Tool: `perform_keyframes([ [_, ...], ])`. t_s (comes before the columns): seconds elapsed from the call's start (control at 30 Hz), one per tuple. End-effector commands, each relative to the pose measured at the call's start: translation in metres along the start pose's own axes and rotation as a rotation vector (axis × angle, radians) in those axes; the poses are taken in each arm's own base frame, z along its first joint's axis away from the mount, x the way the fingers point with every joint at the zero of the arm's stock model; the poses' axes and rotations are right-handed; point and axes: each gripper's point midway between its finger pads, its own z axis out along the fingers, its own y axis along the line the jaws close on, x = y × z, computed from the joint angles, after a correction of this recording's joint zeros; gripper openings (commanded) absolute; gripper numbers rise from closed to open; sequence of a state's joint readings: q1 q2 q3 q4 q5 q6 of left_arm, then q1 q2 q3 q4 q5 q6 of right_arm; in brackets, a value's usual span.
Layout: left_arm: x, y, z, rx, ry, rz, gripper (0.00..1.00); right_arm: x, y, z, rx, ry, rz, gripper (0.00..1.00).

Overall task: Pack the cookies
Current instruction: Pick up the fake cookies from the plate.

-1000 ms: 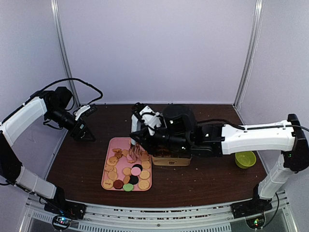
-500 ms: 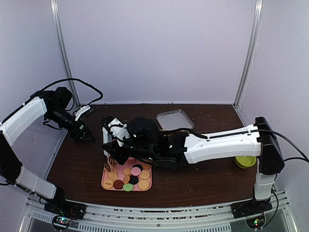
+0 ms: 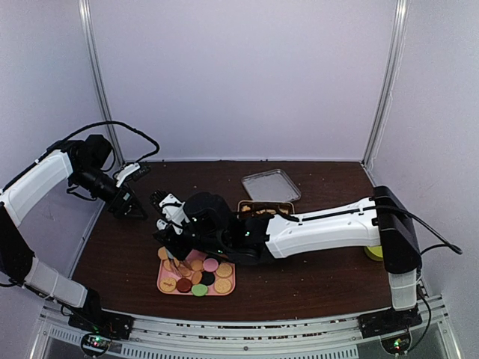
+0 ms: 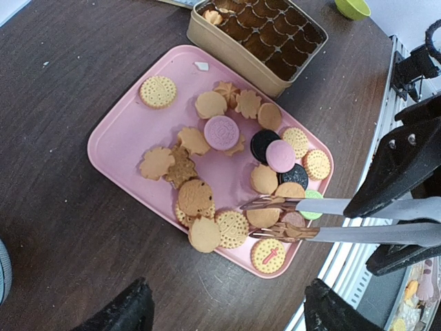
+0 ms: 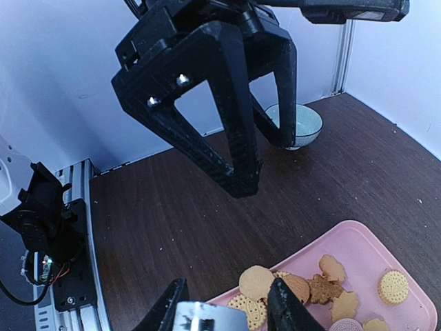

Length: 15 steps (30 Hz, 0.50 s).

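The cookies (image 4: 222, 132), mostly tan with some pink, black and green, lie scattered on a pink tray (image 4: 124, 138); in the top view the cookies (image 3: 203, 274) show on the tray (image 3: 162, 285). My right gripper (image 3: 178, 230) is shut on metal tongs (image 4: 358, 219), whose brown tips straddle a round tan cookie (image 4: 263, 218) at the tray's near edge. In its own view the right gripper (image 5: 224, 314) clamps the tongs' metal handle (image 5: 210, 319). My left gripper (image 4: 227, 314) hangs open and empty over the table beside the tray, and also shows as the left gripper (image 3: 135, 209) in the top view.
A gold tin (image 4: 265, 65) lined with brown paper cups stands behind the tray, holding a few cookies in one corner. Its clear lid (image 3: 271, 185) lies farther back. A green bowl (image 4: 353, 7) sits to the right, and a pale bowl (image 5: 293, 125) stands by the left wall.
My right arm has swung left from the tin to the tray's left part, carrying the tongs down over the cookies. The tongs' tips have spread a little. The left arm has not moved.
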<state>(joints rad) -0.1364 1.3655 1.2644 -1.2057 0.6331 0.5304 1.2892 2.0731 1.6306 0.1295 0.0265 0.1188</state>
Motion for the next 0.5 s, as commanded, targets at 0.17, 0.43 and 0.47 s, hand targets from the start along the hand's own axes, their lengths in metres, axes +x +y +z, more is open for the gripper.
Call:
perform_keyframes([
  [0.17,0.001,-0.003,0.001,0.029,-0.011,0.007,0.77,-0.006,-0.006,-0.011,0.031,-0.012,-0.007,0.36],
  [0.43,-0.001,-0.003,0.001,0.037,-0.017,0.007,0.77,0.005,-0.018,-0.034,0.061,0.026,-0.018,0.25],
  [0.47,-0.001,-0.004,0.001,0.039,-0.017,0.007,0.76,0.007,-0.019,-0.036,0.064,0.031,-0.019,0.24],
])
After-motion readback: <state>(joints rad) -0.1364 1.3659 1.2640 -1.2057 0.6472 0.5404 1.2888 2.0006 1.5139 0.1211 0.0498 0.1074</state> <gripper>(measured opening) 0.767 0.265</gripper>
